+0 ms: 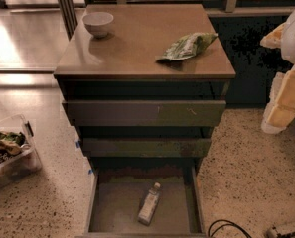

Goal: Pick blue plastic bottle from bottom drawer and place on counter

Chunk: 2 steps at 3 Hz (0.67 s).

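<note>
Jaws: state cannot be told; gripper (pixel 285 95) hangs at 3 o'clock. Risk: bottle (pixel 149 205) lies flat in drawer (pixel 112 202) at 6 o'clock; may roll on contact.

Blue plastic bottle (pixel 149 204) lies in bottom drawer (pixel 114 207) (open) — gripper (pixel 285 100) far right.

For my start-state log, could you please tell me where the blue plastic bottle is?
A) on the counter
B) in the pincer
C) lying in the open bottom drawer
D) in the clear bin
C: the blue plastic bottle lies on the floor of the open bottom drawer, while the pincer is at the view's right edge, apart from it.
</note>
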### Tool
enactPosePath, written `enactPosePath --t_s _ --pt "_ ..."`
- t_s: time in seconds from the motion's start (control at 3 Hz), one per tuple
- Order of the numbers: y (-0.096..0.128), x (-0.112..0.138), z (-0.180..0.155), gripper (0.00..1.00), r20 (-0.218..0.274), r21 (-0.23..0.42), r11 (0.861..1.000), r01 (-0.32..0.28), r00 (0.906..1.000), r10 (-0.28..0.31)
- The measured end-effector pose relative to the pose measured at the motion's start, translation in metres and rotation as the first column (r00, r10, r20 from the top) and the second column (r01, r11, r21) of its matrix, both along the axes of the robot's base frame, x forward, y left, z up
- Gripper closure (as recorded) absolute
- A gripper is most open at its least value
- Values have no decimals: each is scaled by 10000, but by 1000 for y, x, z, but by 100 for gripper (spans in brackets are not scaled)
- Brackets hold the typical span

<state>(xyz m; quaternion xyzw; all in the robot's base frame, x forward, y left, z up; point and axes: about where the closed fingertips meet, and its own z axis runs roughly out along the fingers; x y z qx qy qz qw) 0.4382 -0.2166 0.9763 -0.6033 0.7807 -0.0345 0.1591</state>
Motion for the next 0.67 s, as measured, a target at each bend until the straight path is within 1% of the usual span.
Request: enactPosePath --t_s 0.33,0.67 --pt "0 0 0 0 1 1 10000 0 10000 0" --pt "0 2 -4 0 60 154 9999 54 10000 -54"
